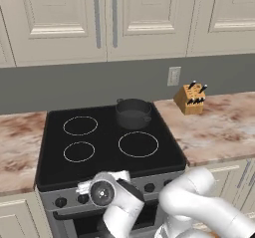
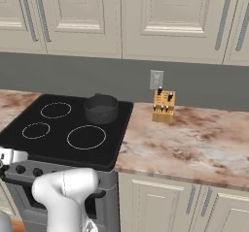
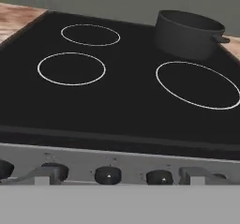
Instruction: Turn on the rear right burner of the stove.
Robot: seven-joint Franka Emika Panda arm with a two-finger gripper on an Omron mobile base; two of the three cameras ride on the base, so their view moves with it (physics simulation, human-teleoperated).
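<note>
The stove (image 1: 107,132) has a black glass top with thin white rings and a grey steel front carrying a row of small black knobs (image 3: 108,175). A dark pot (image 1: 133,113) covers the rear right burner, also visible as the pot (image 3: 187,33) in the hand view. My gripper (image 1: 102,191) hovers just in front of the knob row, left of the stove's middle. In the hand view the gripper (image 3: 120,178) is open, its grey fingertips (image 3: 47,175) far apart, with two knobs in the background between them. It touches nothing.
A wooden knife block (image 1: 190,98) stands on the marble counter (image 1: 219,127) right of the stove, under a wall outlet (image 1: 174,75). More counter (image 1: 17,142) lies to the left. Cream cabinets hang above, and cabinet doors (image 2: 160,202) line the front below the counter.
</note>
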